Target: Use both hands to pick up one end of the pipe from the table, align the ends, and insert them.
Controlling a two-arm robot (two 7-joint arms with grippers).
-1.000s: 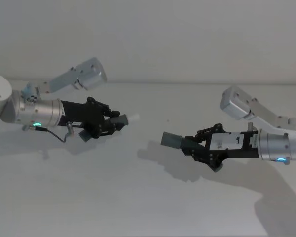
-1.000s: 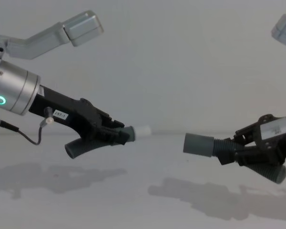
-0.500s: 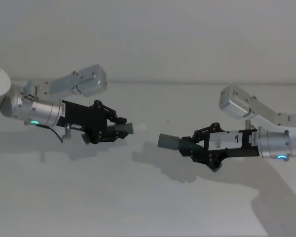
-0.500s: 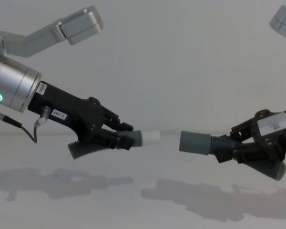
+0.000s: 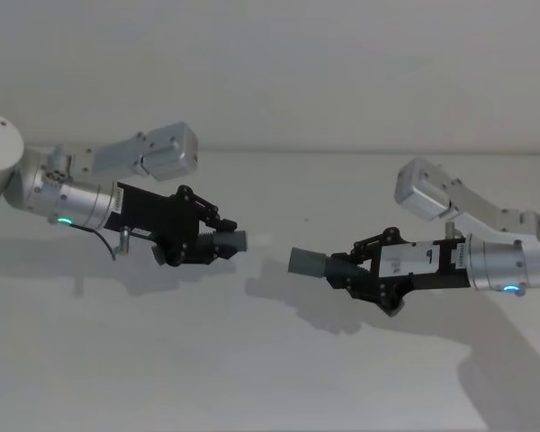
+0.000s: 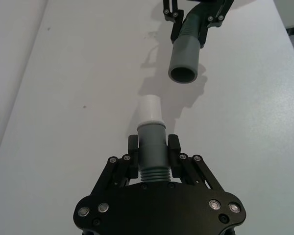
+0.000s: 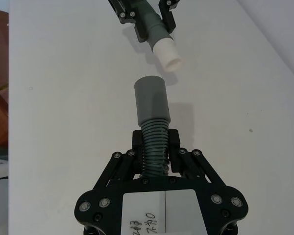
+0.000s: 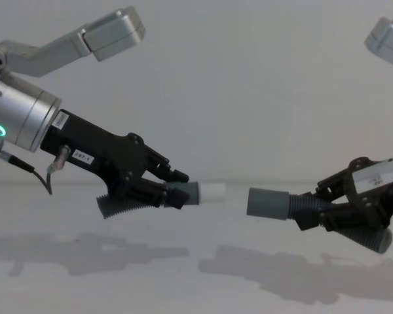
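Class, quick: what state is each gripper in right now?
Left gripper: jaws closed on the pipe piece with the whitish tip, held off the table.
Right gripper: jaws closed on the pipe piece with the wide grey sleeve.

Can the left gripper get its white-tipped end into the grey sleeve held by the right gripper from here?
Probably yes. The left gripper holds the white-tipped end facing the grey sleeve in the right gripper, nothing between them; the sleeve sits slightly lower.

Left pipe piece (image 8: 158,195) held left, right pipe piece (image 8: 295,206) right, ends facing, apart, above table (image 8: 183,288)
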